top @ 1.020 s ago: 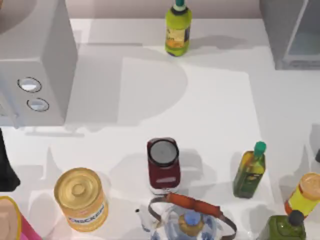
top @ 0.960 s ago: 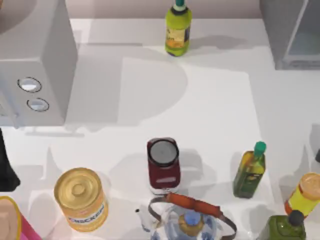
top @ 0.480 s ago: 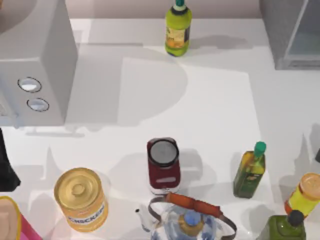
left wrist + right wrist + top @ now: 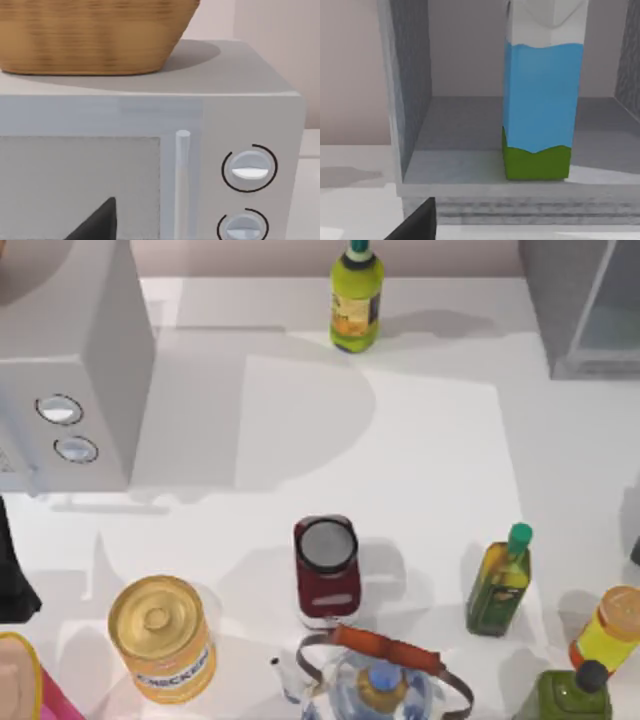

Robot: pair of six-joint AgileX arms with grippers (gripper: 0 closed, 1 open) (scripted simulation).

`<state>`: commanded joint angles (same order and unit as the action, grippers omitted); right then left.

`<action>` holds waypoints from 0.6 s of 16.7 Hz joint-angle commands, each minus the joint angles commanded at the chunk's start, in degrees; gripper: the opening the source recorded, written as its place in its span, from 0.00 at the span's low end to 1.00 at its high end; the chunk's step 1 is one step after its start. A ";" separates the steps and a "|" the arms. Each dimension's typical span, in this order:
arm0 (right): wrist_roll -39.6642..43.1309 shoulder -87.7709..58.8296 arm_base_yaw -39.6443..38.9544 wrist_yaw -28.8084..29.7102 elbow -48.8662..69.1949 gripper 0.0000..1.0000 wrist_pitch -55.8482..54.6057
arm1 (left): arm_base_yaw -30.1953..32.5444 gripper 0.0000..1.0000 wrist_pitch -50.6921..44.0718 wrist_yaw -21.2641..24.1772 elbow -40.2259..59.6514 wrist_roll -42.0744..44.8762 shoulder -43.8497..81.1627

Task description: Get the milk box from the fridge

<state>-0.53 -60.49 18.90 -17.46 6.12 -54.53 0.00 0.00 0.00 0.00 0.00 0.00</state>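
The light-blue, green-banded milk box (image 4: 540, 107) stands upright inside the open grey fridge (image 4: 410, 115) — at the white bench's (image 4: 400, 440) far right corner. Neither arm's jaws can be judged — open or closed, I cannot tell.

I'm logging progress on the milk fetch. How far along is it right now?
Done: the fridge looks open, its inside on view in the right wrist view. In hand: that wrist camera faces the milk box, which stands upright on the fridge floor near the front edge, ungripped. Left: close in, grip the carton and bring it out onto the table. The left wrist camera faces the microwave, apparently idle.
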 joint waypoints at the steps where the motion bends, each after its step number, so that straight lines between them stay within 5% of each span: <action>1: -0.17 -5.71 1.94 -1.35 0.49 1.00 -4.71 | 0.00 1.00 0.00 0.00 0.00 0.00 0.00; 10: -0.57 -40.08 11.44 -11.10 4.02 1.00 -35.70 | 0.00 1.00 0.00 0.00 0.00 0.00 0.00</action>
<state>-1.11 -100.57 30.34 -28.56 10.14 -90.22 0.00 0.00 0.00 0.00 0.00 0.00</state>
